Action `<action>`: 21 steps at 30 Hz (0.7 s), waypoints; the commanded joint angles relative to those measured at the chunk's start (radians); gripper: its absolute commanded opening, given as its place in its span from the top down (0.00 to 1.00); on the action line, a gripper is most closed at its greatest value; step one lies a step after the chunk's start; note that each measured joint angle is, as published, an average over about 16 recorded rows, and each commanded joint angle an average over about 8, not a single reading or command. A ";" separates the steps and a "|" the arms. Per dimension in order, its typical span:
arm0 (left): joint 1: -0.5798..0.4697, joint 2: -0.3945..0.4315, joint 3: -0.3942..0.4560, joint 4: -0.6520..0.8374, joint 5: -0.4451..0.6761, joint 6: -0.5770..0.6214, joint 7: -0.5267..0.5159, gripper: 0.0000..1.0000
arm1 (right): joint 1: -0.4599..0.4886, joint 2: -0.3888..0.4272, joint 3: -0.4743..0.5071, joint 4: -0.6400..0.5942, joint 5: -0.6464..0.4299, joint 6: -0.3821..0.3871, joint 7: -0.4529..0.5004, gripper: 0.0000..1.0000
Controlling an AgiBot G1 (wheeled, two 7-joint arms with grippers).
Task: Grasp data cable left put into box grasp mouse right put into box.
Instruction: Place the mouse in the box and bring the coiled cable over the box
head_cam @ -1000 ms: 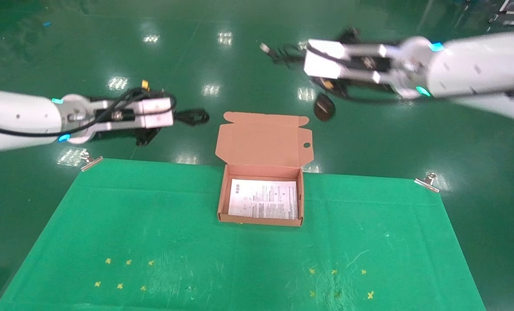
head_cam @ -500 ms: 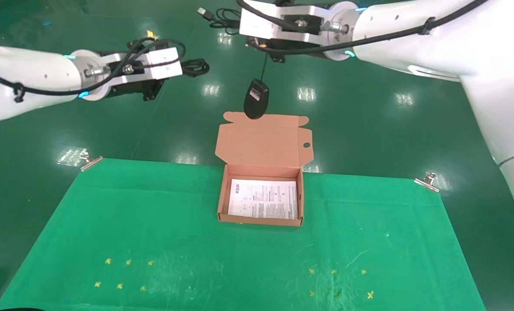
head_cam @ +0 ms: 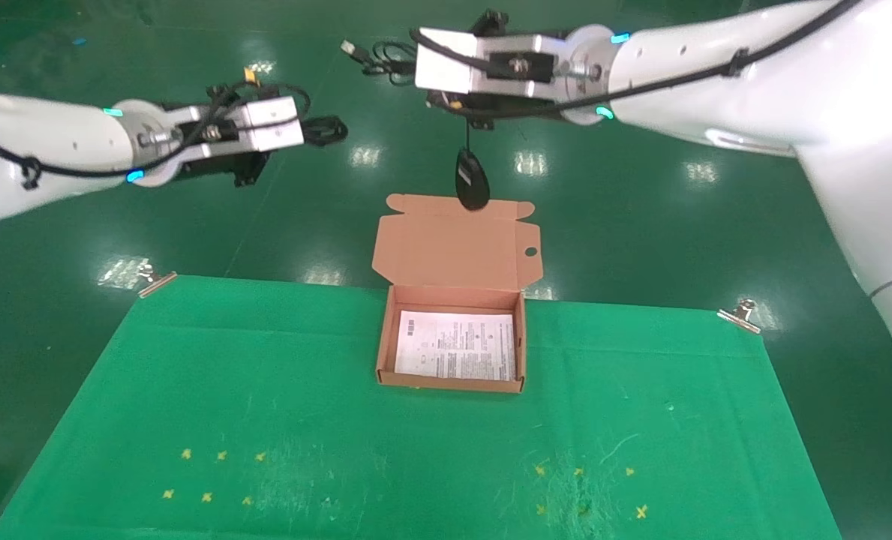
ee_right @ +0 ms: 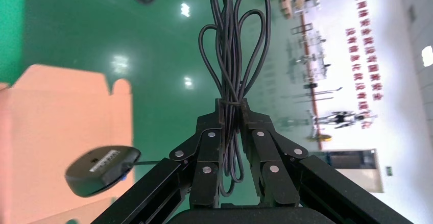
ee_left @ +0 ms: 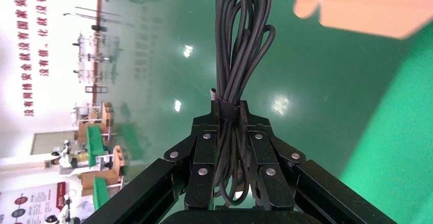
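Observation:
My left gripper [head_cam: 307, 132] hangs in the air at the far left, shut on the data cable [head_cam: 328, 128], a thick black bundle [ee_left: 240, 40] clamped between its fingers [ee_left: 229, 107]. My right gripper [head_cam: 409, 61] is high above the far side of the box and shut on the mouse's coiled cord [ee_right: 232, 55], its USB plug [head_cam: 349, 47] sticking out. The mouse [head_cam: 473, 178] dangles from a thin cord, label side showing [ee_right: 102, 169], over the far edge of the lid [head_cam: 457, 244]. The brown box [head_cam: 385, 337] stands open on the cloth with a white printed sheet [head_cam: 457, 354] inside.
A green cloth [head_cam: 265, 405] covers the table, held by metal clips at its far corners [head_cam: 157, 281] [head_cam: 742, 315]. Yellow cross marks [head_cam: 213, 472] sit near the front edge. Glossy green floor [head_cam: 678, 225] lies beyond the table.
Both arms rose slightly higher beyond the table. The right gripper swept left with the cord, and the mouse now swings over the lid's far edge. The left gripper has dipped slightly since.

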 commanded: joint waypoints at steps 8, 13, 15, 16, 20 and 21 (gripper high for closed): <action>0.045 -0.046 0.010 -0.045 0.054 0.051 -0.055 1.00 | -0.057 -0.003 -0.058 -0.003 0.014 -0.003 0.035 1.00; 0.065 -0.070 0.014 -0.077 0.093 0.090 -0.100 1.00 | -0.084 -0.008 -0.099 -0.016 0.029 0.004 0.052 1.00; 0.072 -0.080 0.015 -0.094 0.104 0.108 -0.115 1.00 | -0.092 -0.010 -0.118 -0.021 0.037 0.008 0.060 1.00; 0.075 -0.085 0.016 -0.102 0.108 0.117 -0.122 1.00 | -0.096 -0.011 -0.128 -0.024 0.040 0.010 0.065 1.00; 0.085 -0.100 0.016 -0.136 0.123 0.144 -0.147 1.00 | -0.111 -0.014 -0.170 -0.028 0.059 0.014 0.088 1.00; 0.087 -0.103 0.016 -0.144 0.126 0.148 -0.152 1.00 | -0.115 -0.014 -0.181 -0.027 0.065 0.015 0.095 1.00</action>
